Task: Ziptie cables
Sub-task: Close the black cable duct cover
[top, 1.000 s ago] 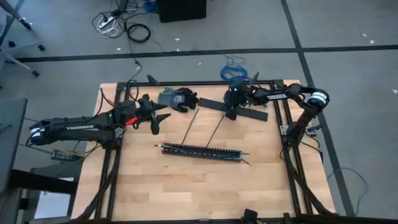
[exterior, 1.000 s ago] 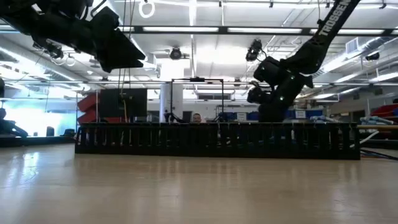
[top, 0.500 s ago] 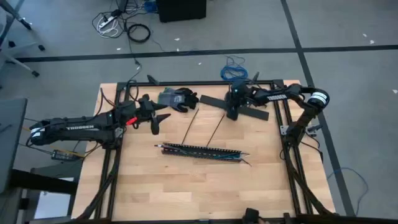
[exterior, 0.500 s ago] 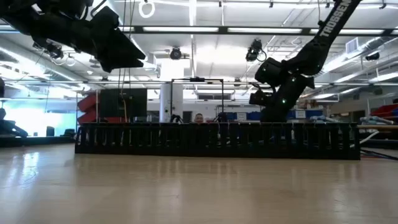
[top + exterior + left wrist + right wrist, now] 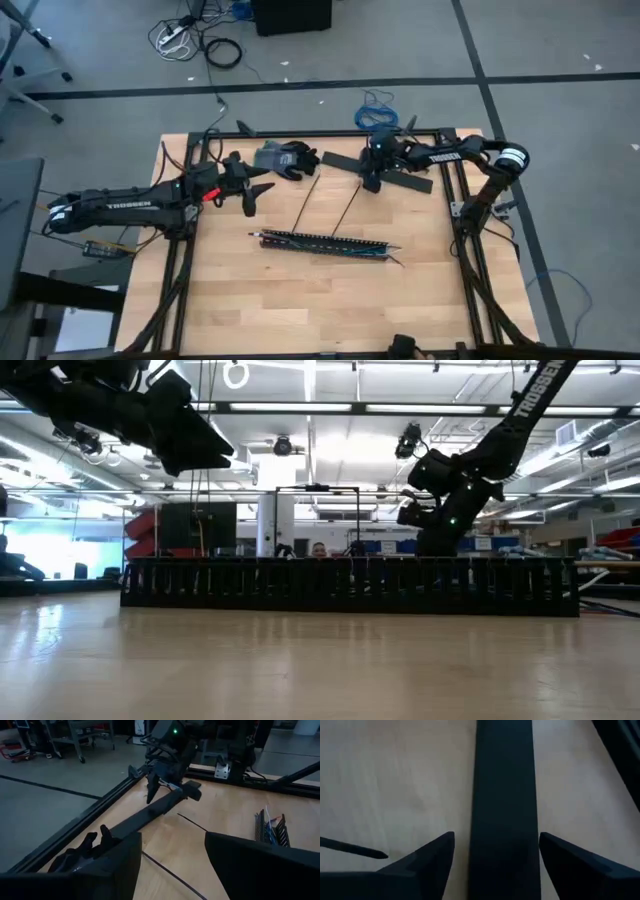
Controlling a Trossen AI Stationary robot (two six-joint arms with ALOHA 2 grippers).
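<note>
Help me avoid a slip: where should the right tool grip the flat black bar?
Across its narrow width, from straight above. The bar lies flat and runs long, so its two long edges are free. The open right tool straddles it, one finger on each side.

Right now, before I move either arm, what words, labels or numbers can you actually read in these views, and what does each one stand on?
"TROSSEN": white letters along the dark left arm, in the high view.
"TROSSEN": white letters along the dark right arm, low view; only partly in frame.
White marking on the right arm in the high view: too small to read.
Signs in the room behind the wooden table: too blurred to read.
Wrist views: no text.
</note>
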